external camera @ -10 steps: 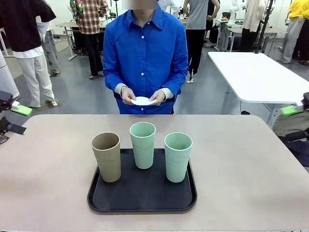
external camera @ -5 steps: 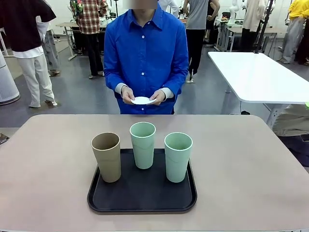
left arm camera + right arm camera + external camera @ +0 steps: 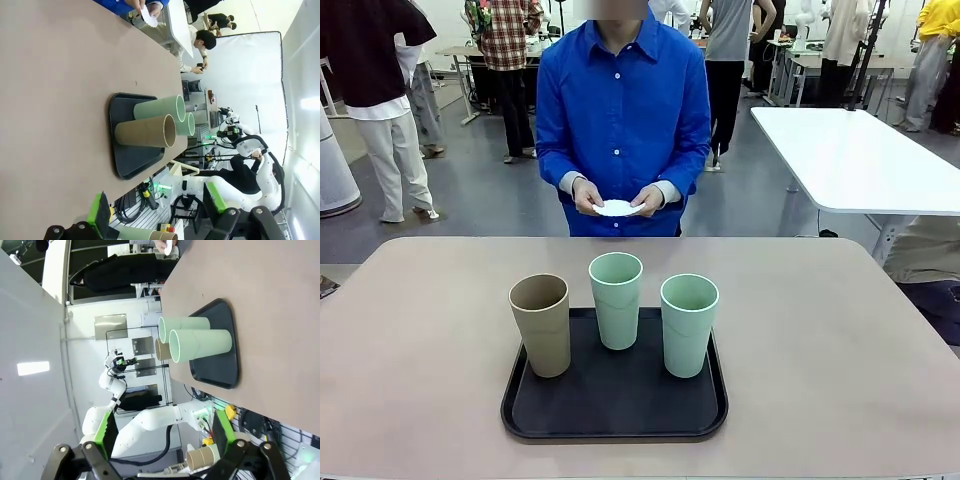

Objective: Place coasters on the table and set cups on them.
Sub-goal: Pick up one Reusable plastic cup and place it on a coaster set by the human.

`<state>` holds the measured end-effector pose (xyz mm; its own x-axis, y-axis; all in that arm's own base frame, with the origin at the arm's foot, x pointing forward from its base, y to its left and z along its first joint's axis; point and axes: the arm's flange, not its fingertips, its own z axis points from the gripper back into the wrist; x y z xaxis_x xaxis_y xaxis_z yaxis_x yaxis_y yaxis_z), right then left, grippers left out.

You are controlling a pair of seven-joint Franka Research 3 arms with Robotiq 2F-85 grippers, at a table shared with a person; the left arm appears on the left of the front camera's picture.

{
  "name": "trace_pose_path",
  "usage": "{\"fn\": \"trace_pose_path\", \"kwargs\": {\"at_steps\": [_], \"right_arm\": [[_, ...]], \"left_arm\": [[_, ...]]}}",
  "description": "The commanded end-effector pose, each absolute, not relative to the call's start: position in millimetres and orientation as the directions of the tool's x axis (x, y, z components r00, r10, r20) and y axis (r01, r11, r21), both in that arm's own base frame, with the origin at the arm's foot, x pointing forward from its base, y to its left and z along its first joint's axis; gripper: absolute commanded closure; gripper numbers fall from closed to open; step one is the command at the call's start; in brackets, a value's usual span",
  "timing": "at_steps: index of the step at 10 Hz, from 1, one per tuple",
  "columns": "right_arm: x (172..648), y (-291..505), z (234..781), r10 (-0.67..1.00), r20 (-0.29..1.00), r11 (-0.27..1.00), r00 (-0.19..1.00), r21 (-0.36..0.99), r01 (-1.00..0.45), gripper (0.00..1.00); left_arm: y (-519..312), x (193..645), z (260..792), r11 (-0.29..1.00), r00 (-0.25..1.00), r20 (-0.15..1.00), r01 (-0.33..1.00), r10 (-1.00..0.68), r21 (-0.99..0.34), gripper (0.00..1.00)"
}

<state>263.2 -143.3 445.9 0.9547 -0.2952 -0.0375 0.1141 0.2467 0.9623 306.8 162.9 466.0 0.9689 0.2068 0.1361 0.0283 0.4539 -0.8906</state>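
Note:
Three cups stand upright on a black tray [image 3: 615, 412]: a tan one [image 3: 541, 326] at the left, a mint one [image 3: 616, 301] in the middle and a mint one [image 3: 688, 326] at the right. Beyond the table's [image 3: 820, 350] far edge a person holds white coasters [image 3: 617, 208] in both hands. My left gripper [image 3: 157, 210] is open and empty, well back from the tan cup [image 3: 145, 131] and the tray [image 3: 132, 162]. My right gripper [image 3: 165, 432] is also open and empty, far from the nearest mint cup [image 3: 200, 342] and its tray [image 3: 225, 375].
A white glossy table [image 3: 860, 160] stands at the back right. Other people stand farther off in the room. Bare tabletop lies on both sides of the tray and between it and the person.
Both grippers, whose green-padded tips showed at the left and right edges of the front view, have drawn back out of it. The cups, tray and person's hands have stayed put.

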Motion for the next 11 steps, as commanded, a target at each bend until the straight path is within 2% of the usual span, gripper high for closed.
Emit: {"fn": "trace_pose_path", "kwargs": {"at_steps": [1,11], "right_arm": [[262.6,-145.5,445.7,-0.313,-0.039,0.241,0.949,0.963,0.119,0.00],[262.6,-145.5,445.7,-0.313,-0.039,0.241,0.949,0.963,0.119,0.00]], "left_arm": [[165.6,305.7,467.5,0.446,0.967,0.144,0.037,0.209,-0.894,0.00],[165.6,305.7,467.5,0.446,0.967,0.144,0.037,0.209,-0.894,0.00]]}}
